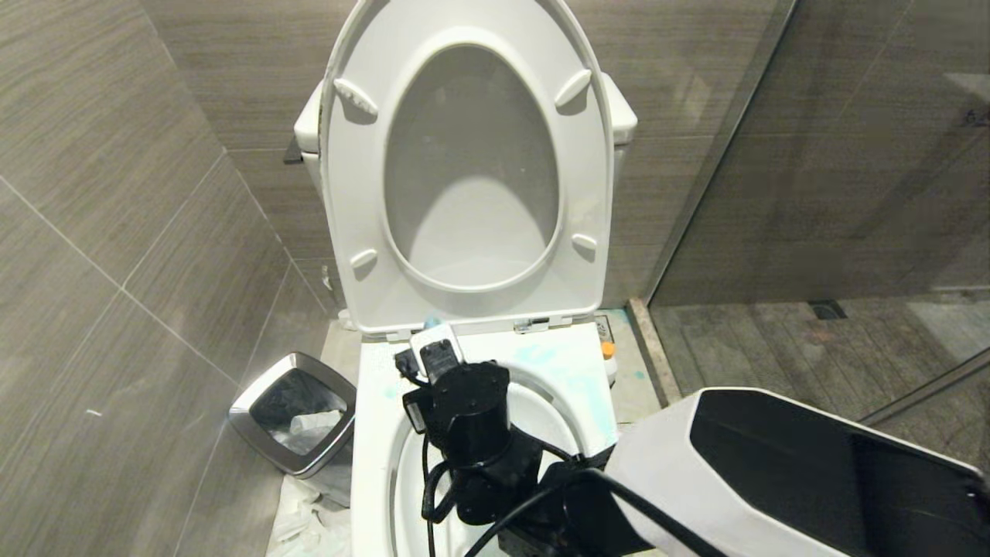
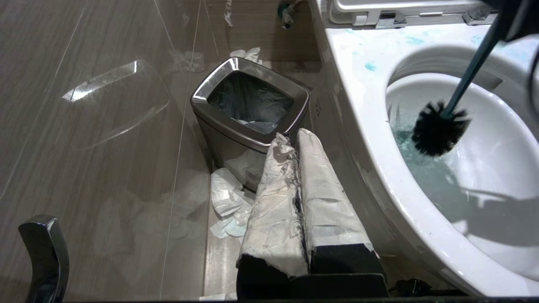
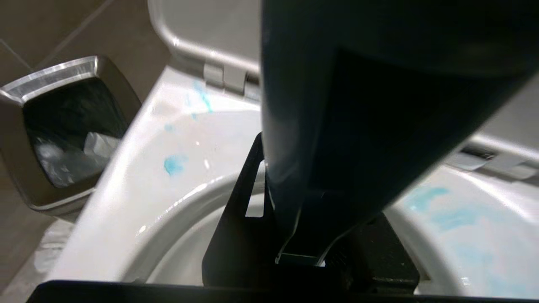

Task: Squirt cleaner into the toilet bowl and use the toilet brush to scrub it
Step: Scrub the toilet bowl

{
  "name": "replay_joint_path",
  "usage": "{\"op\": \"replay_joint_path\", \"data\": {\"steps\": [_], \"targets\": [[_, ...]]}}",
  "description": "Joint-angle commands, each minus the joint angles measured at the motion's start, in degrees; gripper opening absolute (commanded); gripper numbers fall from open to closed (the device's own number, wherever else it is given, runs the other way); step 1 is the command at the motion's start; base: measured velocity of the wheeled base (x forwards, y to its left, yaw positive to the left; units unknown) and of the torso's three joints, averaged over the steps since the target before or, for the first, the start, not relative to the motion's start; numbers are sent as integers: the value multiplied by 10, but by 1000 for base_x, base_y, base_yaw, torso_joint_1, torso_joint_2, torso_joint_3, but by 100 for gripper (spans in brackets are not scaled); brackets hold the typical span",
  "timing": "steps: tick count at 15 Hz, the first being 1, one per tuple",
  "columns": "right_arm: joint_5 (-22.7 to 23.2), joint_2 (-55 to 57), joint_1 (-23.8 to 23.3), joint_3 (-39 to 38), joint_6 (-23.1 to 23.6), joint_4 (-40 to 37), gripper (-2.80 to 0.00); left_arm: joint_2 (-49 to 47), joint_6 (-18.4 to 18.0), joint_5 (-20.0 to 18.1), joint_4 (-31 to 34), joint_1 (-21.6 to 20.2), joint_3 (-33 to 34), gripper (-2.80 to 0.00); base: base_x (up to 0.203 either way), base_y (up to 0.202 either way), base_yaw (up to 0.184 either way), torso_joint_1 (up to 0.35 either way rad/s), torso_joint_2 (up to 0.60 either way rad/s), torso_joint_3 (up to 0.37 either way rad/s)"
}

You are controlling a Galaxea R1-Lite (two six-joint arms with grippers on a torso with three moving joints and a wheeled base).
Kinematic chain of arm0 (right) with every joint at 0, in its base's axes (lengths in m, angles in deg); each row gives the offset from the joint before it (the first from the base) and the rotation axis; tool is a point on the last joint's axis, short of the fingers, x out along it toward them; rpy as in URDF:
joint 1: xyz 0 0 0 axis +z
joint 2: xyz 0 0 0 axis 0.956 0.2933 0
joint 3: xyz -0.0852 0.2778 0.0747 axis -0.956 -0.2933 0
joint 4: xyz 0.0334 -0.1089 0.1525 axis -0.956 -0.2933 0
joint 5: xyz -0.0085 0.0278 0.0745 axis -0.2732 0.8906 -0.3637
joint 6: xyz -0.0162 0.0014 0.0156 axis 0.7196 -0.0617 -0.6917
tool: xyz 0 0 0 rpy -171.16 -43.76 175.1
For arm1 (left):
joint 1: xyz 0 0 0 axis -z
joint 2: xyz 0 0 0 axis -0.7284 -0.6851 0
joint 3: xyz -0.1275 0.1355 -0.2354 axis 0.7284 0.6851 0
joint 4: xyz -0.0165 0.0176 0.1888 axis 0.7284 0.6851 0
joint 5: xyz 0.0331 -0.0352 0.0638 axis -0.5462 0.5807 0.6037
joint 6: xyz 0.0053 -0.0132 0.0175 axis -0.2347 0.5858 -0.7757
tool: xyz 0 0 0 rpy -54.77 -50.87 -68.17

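**Brush head inside bowl, right gripper clamped on handle**

Head view: The large white glossy ceramic toilet bowl is seen with seat and lid raised. Pale turquoise cleaner smears lie on the rear rim. The right gripper is positioned over the bowl's rear edge. A square steel waste bin stands on the floor beside the bowl's left side.

Left wrist view: The left gripper, its wrapped fingers pressed together on nothing, is held beside the bowl's outer wall, near the bin. The slim dark teal toilet brush is angled into the bowl, its black bristle head just above the tinted water.

Right wrist view: The brush handle is gripped between the right gripper's narrowly parted fingers.
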Motion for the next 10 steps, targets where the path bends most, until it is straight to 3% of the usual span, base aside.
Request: {"op": "replay_joint_path", "data": {"steps": [1, 10], "targets": [[-2, -102, 7, -36, 1, 4, -280, -1, 0, 0, 0, 0, 0, -280, 0, 0, 0, 0, 0, 0], [10, -313, 26, -63, 5, -95, -280, -1, 0, 0, 0, 0, 0, -280, 0, 0, 0, 0, 0, 0]]}}
